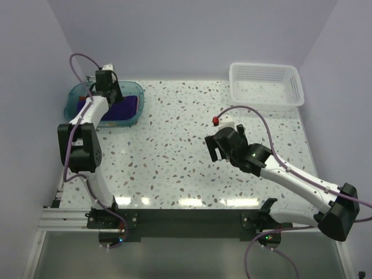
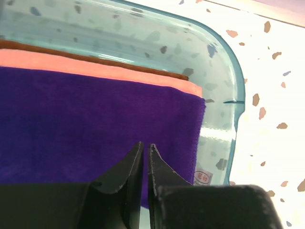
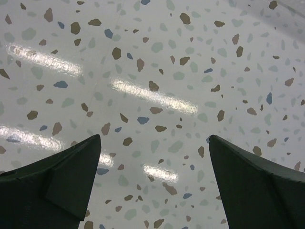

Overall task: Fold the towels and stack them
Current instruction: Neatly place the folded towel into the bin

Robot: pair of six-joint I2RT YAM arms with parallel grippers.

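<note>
Left gripper (image 2: 146,144), nearly shut and empty above the purple towel (image 2: 71,124): move right, staying over the tray (image 2: 143,33), then open.

Bright overhead light is glaring in streaks off the table (image 3: 157,52); shadows are falling faint, and the left gripper (image 2: 145,147) is looking soft, perhaps defocused.
</note>
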